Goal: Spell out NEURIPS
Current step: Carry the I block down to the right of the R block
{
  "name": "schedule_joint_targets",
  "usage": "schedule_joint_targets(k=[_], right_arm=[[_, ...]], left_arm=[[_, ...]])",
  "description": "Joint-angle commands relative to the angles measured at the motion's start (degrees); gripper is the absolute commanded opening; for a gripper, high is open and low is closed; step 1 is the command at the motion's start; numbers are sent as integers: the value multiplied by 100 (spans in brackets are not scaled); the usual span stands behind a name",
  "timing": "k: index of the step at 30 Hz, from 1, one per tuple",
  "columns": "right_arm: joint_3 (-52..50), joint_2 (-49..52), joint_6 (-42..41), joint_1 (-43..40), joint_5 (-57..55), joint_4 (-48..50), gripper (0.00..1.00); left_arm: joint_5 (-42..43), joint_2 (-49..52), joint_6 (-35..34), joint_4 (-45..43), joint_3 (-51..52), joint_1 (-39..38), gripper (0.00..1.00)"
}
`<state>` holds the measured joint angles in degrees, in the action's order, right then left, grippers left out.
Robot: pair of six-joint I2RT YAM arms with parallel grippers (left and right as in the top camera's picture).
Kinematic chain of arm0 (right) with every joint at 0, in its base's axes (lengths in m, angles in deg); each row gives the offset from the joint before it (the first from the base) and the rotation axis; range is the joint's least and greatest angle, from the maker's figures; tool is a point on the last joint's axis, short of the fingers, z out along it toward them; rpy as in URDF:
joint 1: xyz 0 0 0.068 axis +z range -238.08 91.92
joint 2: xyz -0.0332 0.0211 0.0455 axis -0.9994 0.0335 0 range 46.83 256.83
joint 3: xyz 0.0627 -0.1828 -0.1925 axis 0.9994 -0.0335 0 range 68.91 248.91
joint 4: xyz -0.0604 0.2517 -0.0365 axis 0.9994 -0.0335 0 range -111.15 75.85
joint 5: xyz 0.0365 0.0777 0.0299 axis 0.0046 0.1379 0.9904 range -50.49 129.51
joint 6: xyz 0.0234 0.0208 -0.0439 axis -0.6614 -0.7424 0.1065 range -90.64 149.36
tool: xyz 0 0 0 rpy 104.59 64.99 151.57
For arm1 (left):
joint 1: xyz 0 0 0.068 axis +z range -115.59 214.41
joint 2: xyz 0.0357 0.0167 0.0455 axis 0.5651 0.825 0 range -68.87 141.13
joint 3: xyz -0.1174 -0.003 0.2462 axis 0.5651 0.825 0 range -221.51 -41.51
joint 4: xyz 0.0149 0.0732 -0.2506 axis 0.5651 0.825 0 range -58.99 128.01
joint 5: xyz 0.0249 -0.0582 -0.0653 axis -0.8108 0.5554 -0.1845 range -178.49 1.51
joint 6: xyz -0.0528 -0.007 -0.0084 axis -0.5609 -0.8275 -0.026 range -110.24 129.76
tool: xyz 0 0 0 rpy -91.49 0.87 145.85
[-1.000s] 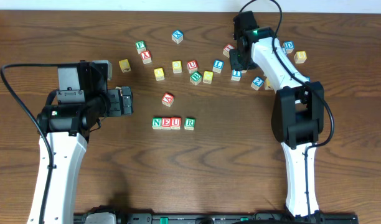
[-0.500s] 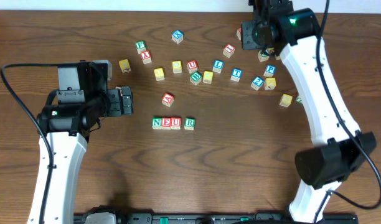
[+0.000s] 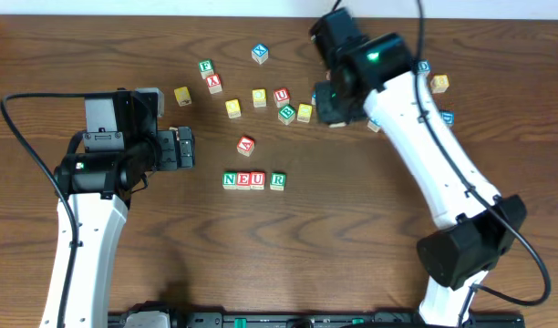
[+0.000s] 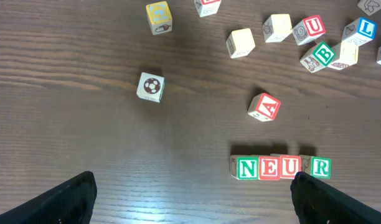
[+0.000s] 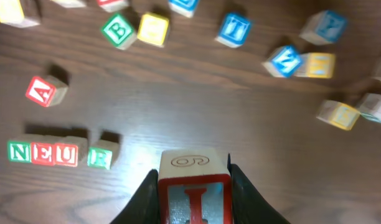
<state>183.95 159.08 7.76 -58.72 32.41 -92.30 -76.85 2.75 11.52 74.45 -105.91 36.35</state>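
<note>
Pinching cubic wooden I block (image 5: pixel 195 179) in right gripper (image 5: pixel 194 194), left gripper (image 4: pixel 193 198) spread, NEUR row (image 4: pixel 282 167) on grained table (image 4: pixel 84 130)

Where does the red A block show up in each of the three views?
Overhead: the red A block sits near centre, just above the NEUR row.
Left wrist: right of centre, above the row.
Right wrist: far left, above the row.
Shared landmark: the NEUR row.
</note>
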Motion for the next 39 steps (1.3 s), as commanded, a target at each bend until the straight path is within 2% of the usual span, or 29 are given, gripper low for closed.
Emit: schedule_joint_targets(k=[1, 8, 14, 19, 31, 39], right_arm=[[-855, 26, -354, 382, -26, 533, 1], [-2184, 26, -981, 1019, 39, 1674, 1], [-2754, 26, -1523, 1368, 4, 2149, 1], [-3071, 26, -1821, 1484, -33, 2295, 1], [-3202, 26, -1867, 1495, -118, 2341, 1], [-3646, 26, -1908, 1506, -177, 2889, 1]], left_arm=[[-37, -13, 59, 4, -131, 26, 98], [-37, -13, 59, 4, -131, 26, 98], [-37, -13, 59, 4, -129, 26, 98], [-37, -13, 59, 4, -131, 26, 98], [-37, -13, 59, 4, -131, 26, 98], [-37, -13, 59, 4, -129, 26, 97]])
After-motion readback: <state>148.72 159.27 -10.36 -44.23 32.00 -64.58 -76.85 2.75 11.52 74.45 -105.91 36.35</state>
